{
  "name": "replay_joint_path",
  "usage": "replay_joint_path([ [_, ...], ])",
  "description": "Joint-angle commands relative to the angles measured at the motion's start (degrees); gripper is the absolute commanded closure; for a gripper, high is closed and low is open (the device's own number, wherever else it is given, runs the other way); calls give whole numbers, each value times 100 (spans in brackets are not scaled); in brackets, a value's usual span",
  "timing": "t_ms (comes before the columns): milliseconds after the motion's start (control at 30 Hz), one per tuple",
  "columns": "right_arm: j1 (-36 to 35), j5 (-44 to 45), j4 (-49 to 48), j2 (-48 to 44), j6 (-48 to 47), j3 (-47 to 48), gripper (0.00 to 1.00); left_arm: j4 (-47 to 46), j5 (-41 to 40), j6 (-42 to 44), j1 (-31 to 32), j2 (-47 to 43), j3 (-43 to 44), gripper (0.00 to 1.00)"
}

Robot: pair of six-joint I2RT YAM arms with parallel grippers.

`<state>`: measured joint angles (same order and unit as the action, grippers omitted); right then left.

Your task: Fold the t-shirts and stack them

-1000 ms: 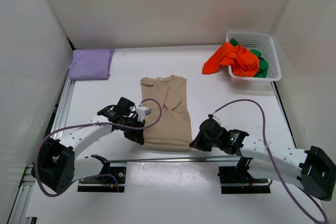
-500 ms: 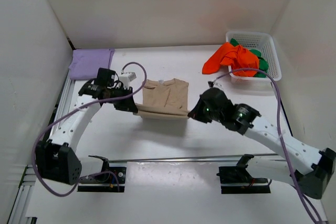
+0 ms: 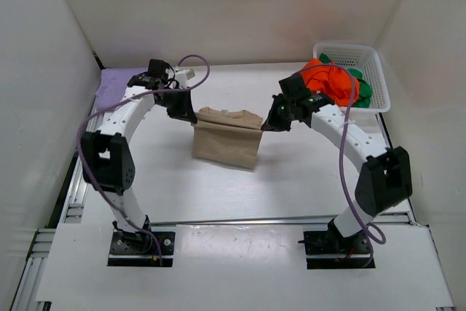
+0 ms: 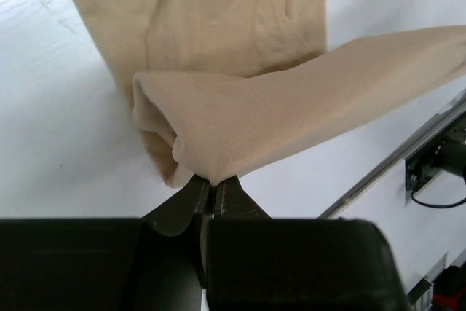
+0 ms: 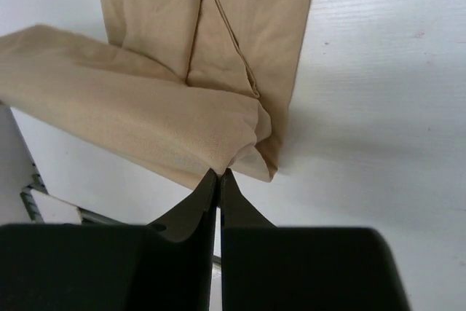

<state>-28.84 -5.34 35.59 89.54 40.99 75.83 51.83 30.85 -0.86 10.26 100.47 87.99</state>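
The beige t-shirt (image 3: 226,145) lies mid-table, doubled over on itself, with its folded edge toward the near side. My left gripper (image 3: 191,116) is shut on the shirt's lifted left corner (image 4: 218,125). My right gripper (image 3: 266,126) is shut on the right corner (image 5: 153,125). Both hold the cloth just above the collar end. In both wrist views the cloth bunches at the closed fingertips (image 4: 213,181) (image 5: 220,174). A folded lavender t-shirt (image 3: 115,87) sits at the far left, partly behind the left arm. The orange-red t-shirt (image 3: 331,81) and the green one (image 3: 362,89) are heaped in the basket.
The white mesh basket (image 3: 364,53) stands at the far right corner, with the orange-red cloth spilling over its left rim. White walls close in the table on three sides. A metal rail (image 3: 240,218) runs along the near edge.
Both grippers carried the beige shirt's near hem up and away to the collar end, folding the shirt in half. The arms now reach far across the table.
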Motion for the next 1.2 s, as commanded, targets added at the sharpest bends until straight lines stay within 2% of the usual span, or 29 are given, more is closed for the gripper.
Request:
replay_joint_path([
  [0,290,-414,361,317,-338,423,100,-33,-54,86,-278,323,412,90],
  [367,739,-486,308,1775,-13,1469,100,-33,140,86,-464,2090,2160,90],
  [433,792,-398,308,2118,66,1618,100,-94,254,86,-464,2449,2363,80],
  [500,844,-179,308,2348,137,1847,88,-252,333,86,-464,2714,2740,65],
  [533,845,-30,308,2575,207,1934,78,-253,334,86,-464,2837,2881,58],
  [567,897,216,256,2682,207,2031,62,-253,282,86,-464,3073,3021,44],
  [600,898,279,255,2796,207,2267,57,-305,194,86,-464,3163,3266,41],
  [700,1003,332,80,3148,68,2855,55,-305,-324,86,-525,3286,3715,38],
  [800,873,490,-78,3053,-450,3034,55,-305,-860,86,-525,2936,3674,40],
  [867,749,700,-193,2737,-775,2728,55,-446,-914,86,-429,2612,3455,44],
  [967,643,693,-193,2437,-777,2106,58,-534,-845,86,-166,2478,3190,44],
  [1067,643,578,-376,2305,-611,1629,53,-534,-904,86,308,2425,3128,41],
  [1167,643,307,-719,2235,-610,1267,46,-841,-1686,86,792,2547,3076,41],
])
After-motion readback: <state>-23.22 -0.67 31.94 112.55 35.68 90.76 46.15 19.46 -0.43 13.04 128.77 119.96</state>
